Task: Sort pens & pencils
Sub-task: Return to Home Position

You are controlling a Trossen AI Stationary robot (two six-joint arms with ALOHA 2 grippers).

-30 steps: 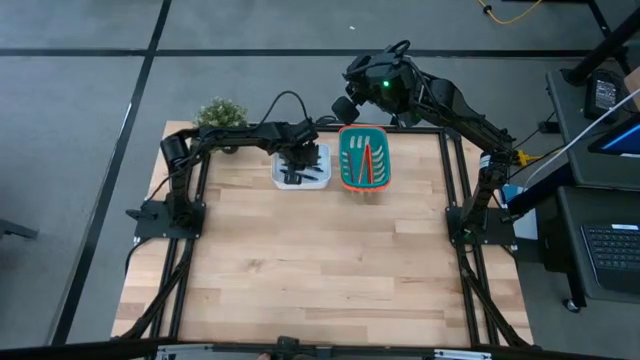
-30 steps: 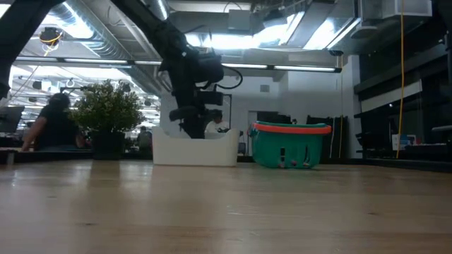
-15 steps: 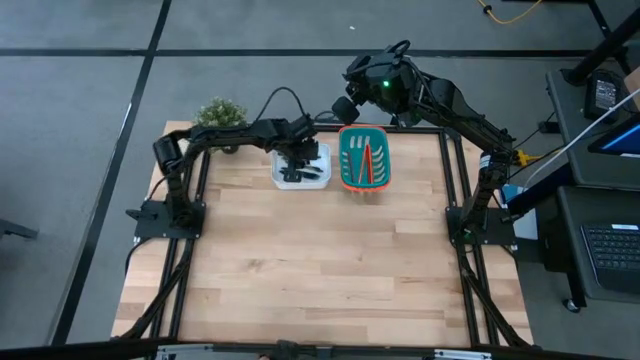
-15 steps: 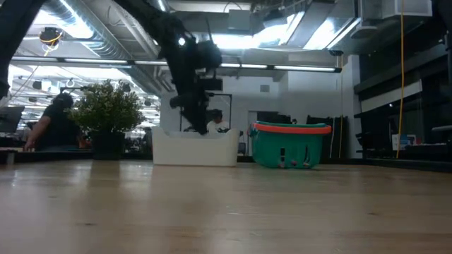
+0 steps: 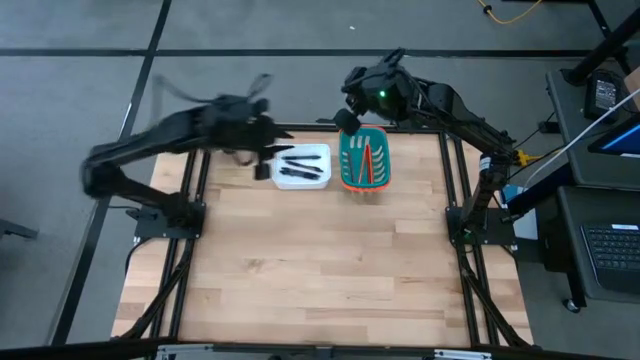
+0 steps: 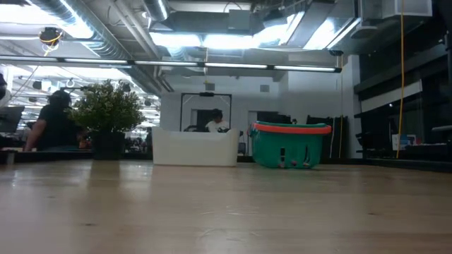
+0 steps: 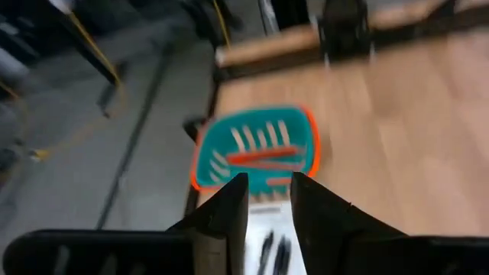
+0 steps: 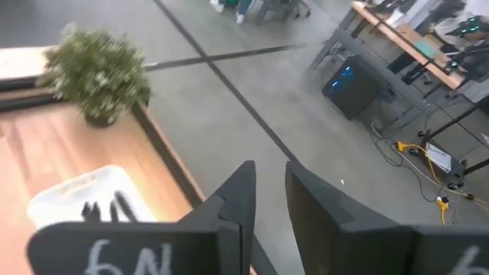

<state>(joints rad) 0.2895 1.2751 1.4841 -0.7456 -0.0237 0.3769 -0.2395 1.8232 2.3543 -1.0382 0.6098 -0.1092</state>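
The white tray (image 5: 318, 180) stands at the table's far edge with several black pens (image 5: 298, 165) lying flat in it. Beside it on the right, the teal basket (image 5: 345, 170) holds red and orange pencils (image 5: 366, 160) on its floor. My left gripper (image 5: 265, 150) hangs blurred in the air just left of the tray; its wrist view shows it (image 7: 269, 205) open and empty above the tray, facing the basket (image 7: 229, 149). My right gripper (image 5: 346, 120) hovers above the basket's far rim, its fingers (image 8: 269, 191) apart with nothing between them.
A potted plant (image 8: 98, 70) stands at the table's far left corner, behind the left arm. In the low view the tray (image 6: 195, 147) and basket (image 6: 291, 144) stand side by side, with bare wood in front of them. People sit in the room beyond.
My left gripper has risen out of the white tray and drawn back toward the table's left edge, now high and blurred. The pens stay lying in the tray. In the low view the arm has gone out of the picture.
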